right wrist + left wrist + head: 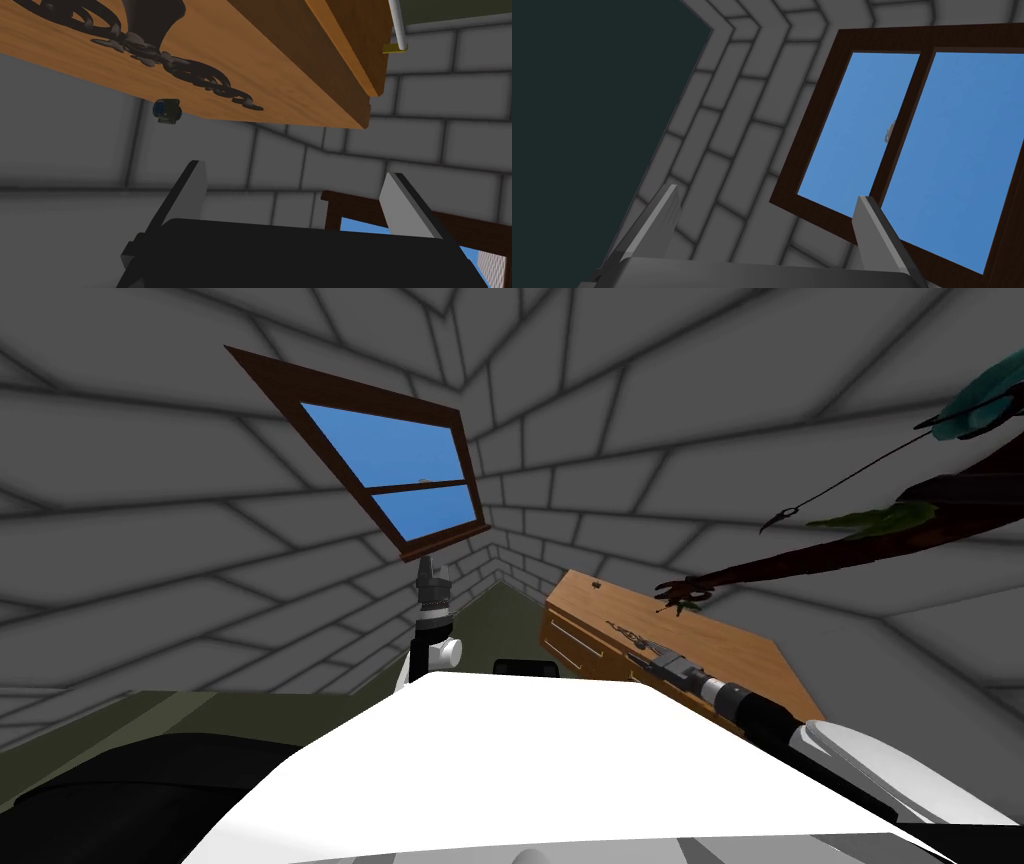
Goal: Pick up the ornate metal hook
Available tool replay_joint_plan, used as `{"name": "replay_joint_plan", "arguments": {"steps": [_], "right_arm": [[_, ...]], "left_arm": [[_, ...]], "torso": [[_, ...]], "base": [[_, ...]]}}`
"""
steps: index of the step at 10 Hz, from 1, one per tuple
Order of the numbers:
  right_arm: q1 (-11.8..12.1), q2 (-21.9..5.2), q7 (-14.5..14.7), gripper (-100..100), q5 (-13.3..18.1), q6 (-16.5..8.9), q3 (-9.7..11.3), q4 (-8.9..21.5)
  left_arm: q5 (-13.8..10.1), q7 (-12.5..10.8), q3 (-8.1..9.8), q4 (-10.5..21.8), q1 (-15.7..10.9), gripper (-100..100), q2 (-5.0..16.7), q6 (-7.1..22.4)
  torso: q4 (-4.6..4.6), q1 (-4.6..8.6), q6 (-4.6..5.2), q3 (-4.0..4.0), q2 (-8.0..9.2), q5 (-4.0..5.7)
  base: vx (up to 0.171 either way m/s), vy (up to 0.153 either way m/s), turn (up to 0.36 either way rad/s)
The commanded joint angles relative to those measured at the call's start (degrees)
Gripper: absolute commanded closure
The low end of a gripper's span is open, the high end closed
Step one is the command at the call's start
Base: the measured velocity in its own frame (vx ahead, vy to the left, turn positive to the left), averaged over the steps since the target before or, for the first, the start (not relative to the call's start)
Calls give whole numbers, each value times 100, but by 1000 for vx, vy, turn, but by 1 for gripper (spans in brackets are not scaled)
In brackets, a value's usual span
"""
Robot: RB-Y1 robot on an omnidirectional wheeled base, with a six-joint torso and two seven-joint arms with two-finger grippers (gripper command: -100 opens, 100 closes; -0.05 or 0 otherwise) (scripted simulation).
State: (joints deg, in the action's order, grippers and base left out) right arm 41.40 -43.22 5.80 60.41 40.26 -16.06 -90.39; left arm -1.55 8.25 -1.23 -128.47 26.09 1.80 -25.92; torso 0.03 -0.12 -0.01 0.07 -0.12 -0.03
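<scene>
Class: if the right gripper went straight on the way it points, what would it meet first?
Probably the grey wall: the open right gripper aims past the wooden top's edge, with the hook lying off that line on the wood. Depth is unclear.

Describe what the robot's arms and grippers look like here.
The left arm and right arm are white with dark joints and pale grey ringed wrists. The left gripper and right gripper each have two thin, light grey, blade-like fingers on a dark box. No cables or markings show.
</scene>
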Motion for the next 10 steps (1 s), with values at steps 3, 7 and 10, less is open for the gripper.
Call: {"name": "replay_joint_plan", "arguments": {"steps": [3,7,10], "right_arm": [[-44,-189,-33,-100,577,-34,-26,260],[-126,-368,-4,-100,1187,-46,-62,650],[-209,-523,26,-100,1678,-58,-93,1003]], "left_arm": [[0,0,0,0,0,0,0,0],[0,0,0,0,0,0,0,0],[0,0,0,0,0,0,0,0]], "torso": [[0,-2,0,0,0,-1],[0,0,0,-1,2,0],[0,0,2,-1,2,-1]], "base": [[32,31,66],[29,28,74],[33,35,72]]}}
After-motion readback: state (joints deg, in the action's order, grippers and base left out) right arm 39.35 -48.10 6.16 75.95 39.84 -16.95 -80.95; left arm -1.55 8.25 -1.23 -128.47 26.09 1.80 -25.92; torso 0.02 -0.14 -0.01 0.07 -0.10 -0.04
